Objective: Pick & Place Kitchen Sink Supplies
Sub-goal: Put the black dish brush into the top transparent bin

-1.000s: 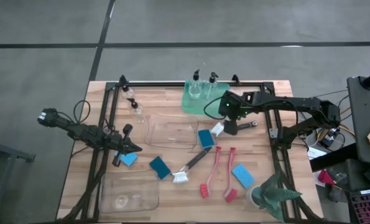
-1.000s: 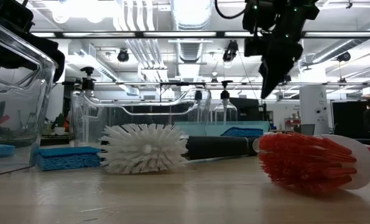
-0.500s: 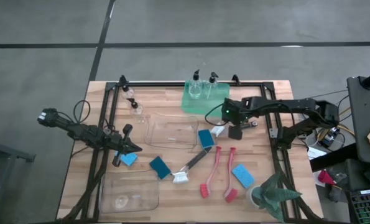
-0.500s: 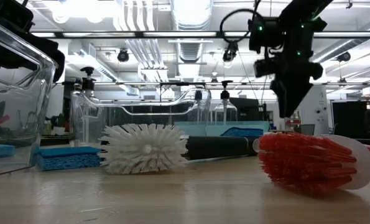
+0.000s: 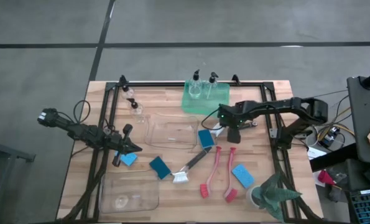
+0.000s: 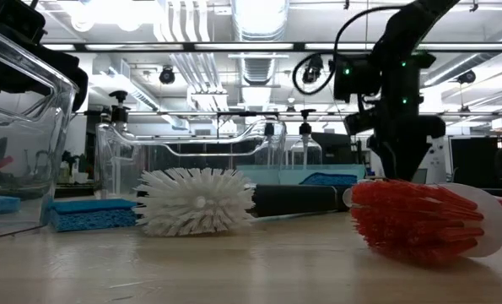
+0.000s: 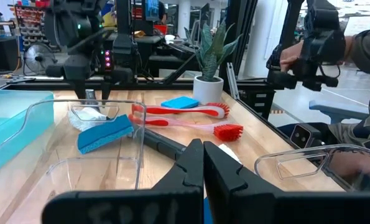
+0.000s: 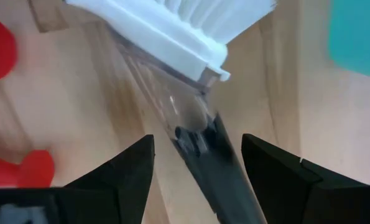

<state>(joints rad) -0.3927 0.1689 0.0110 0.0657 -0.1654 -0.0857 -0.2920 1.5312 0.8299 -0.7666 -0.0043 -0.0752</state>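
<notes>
Only the right wrist view shows the right end effector (image 8: 197,155) part open astride the grey-handled brush (image 8: 197,134).

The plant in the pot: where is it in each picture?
High view: the plant is at the lower right.
Low view: not in it.
Left wrist view: upper middle, just behind the red brushes.
Right wrist view: not in it.
Shared landmark: the red brushes, which lie just left of the plant in the high view.
</notes>
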